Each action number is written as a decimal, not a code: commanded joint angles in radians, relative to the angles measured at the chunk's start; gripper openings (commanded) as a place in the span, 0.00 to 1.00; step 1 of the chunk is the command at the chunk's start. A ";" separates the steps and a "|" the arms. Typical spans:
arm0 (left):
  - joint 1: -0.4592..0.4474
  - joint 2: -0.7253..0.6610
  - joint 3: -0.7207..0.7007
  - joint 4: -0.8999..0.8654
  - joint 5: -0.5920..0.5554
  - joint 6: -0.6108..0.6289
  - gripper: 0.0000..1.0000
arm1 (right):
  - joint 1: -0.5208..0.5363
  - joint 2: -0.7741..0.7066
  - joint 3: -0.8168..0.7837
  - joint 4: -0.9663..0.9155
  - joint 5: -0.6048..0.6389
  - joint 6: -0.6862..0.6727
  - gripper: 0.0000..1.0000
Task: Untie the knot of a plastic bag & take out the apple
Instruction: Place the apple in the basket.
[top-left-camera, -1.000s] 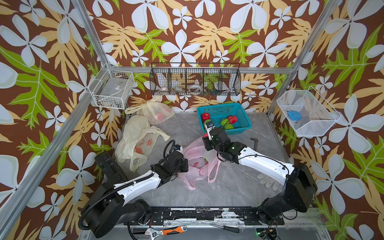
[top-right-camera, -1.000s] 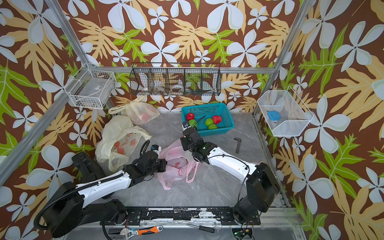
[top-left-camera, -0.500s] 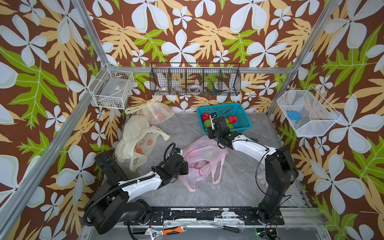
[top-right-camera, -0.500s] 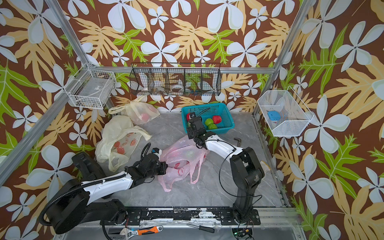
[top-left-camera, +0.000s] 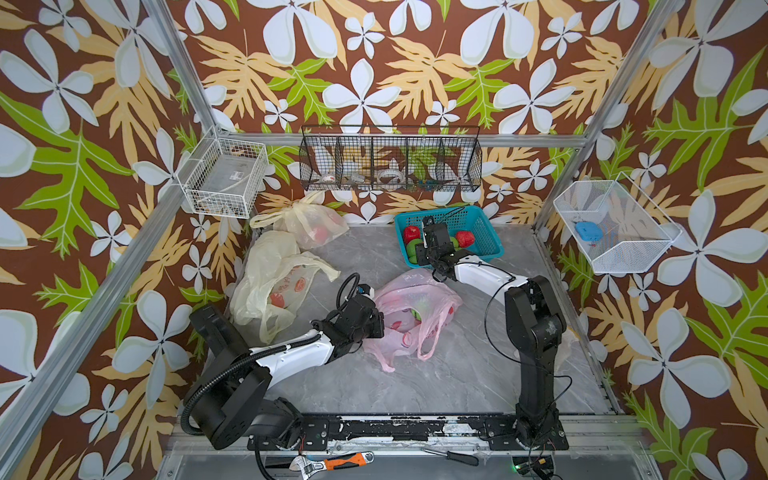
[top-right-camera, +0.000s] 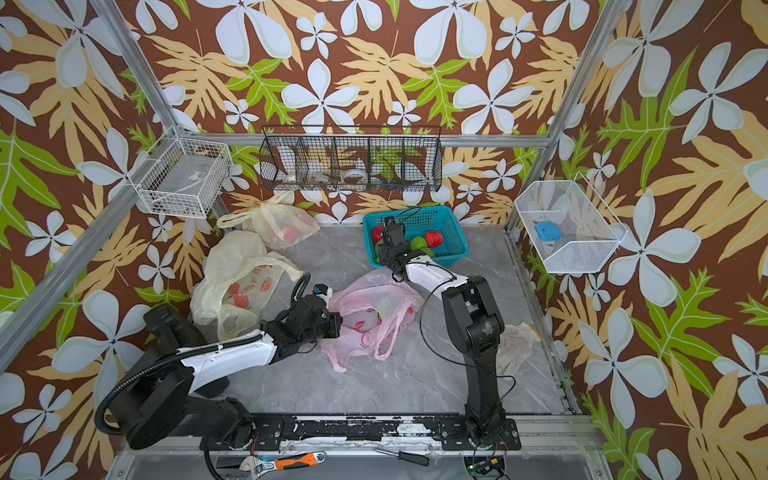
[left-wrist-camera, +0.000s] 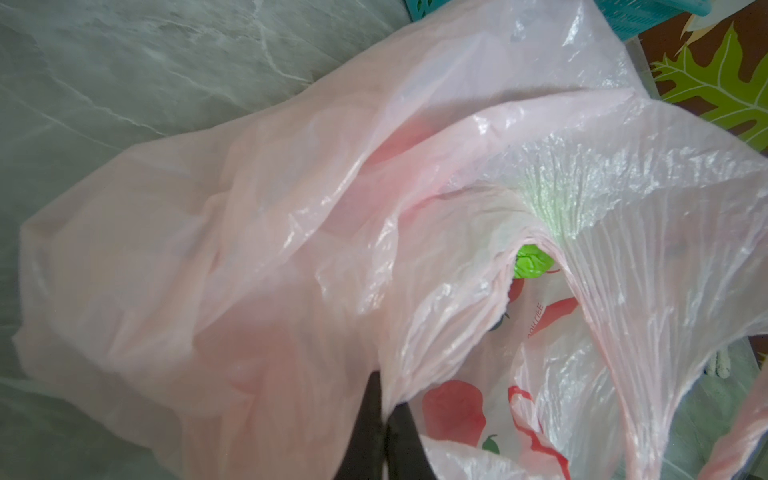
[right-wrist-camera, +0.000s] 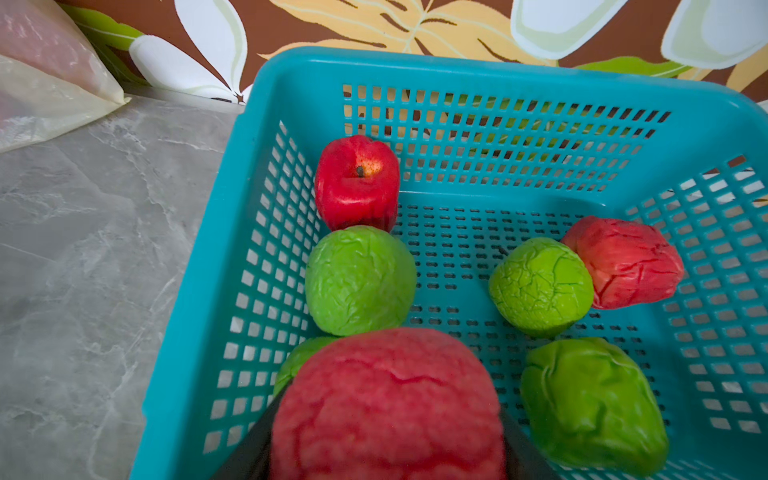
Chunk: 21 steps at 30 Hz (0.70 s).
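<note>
Right arm has swung off the pink bag (top-left-camera: 415, 299) over to the teal basket (right-wrist-camera: 478, 70). Its hand (right-wrist-camera: 386, 440) is opening around a wrinkly red apple (right-wrist-camera: 386, 386), just above the loose fruit (right-wrist-camera: 359, 280) in there. Left hand (left-wrist-camera: 384, 424) is pressed together, pinching the pink bag's rim. The bag is slumped on the table (top-left-camera: 415, 374), with a green apple (left-wrist-camera: 534, 261) peeking out.
</note>
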 joint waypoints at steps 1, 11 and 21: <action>0.001 -0.011 -0.007 -0.004 0.000 0.007 0.00 | 0.000 0.003 0.007 -0.029 0.020 -0.004 0.66; 0.001 -0.052 -0.050 -0.003 0.000 -0.012 0.00 | 0.000 -0.073 -0.051 -0.039 0.029 -0.011 0.75; 0.001 -0.155 -0.137 0.015 0.038 -0.056 0.00 | 0.066 -0.344 -0.285 -0.025 0.027 0.008 0.74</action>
